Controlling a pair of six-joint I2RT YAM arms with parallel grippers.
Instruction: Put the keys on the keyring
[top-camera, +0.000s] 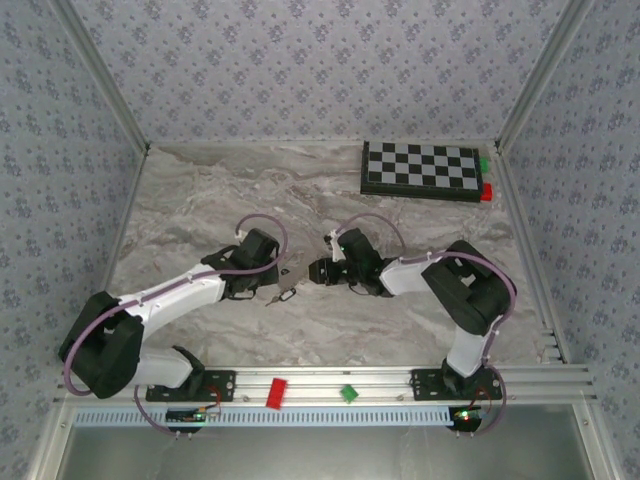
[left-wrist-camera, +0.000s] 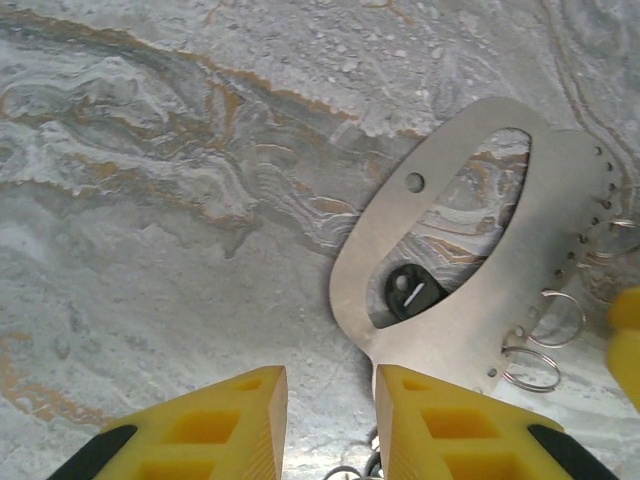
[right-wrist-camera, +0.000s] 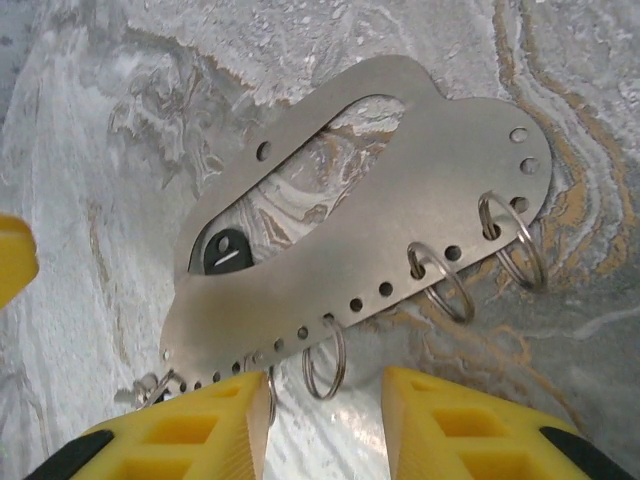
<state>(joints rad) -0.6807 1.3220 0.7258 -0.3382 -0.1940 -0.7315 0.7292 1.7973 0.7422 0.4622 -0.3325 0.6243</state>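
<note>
— Grey marble table (top-camera: 200, 200) first, then?

— Yes, with the checkered board (top-camera: 420, 168) at its far right corner. Both arms bend inward, and their tips nearly meet at the middle of the table.

— And the keyring?

— The keyring (right-wrist-camera: 420, 210) is between the two grippers. It is a flat steel plate with a big oval cut-out and a row of small holes along one edge. I cannot tell whether it lies flat on the marble.

— The hands?

— The left gripper (left-wrist-camera: 330, 378) has its yellow fingers a little apart, and marble shows through the gap. The plate's narrow end sits just beside one fingertip but is not pinched. The right gripper (right-wrist-camera: 325, 380) is spread wider, facing the holed edge and gripping nothing. One of the split rings (right-wrist-camera: 342, 350) hangs from that edge in line with the gap.

— Keys?

— More than one key (right-wrist-camera: 228, 250) is visible. One black head shows through the cut-out at the end nearer the left gripper.
</note>
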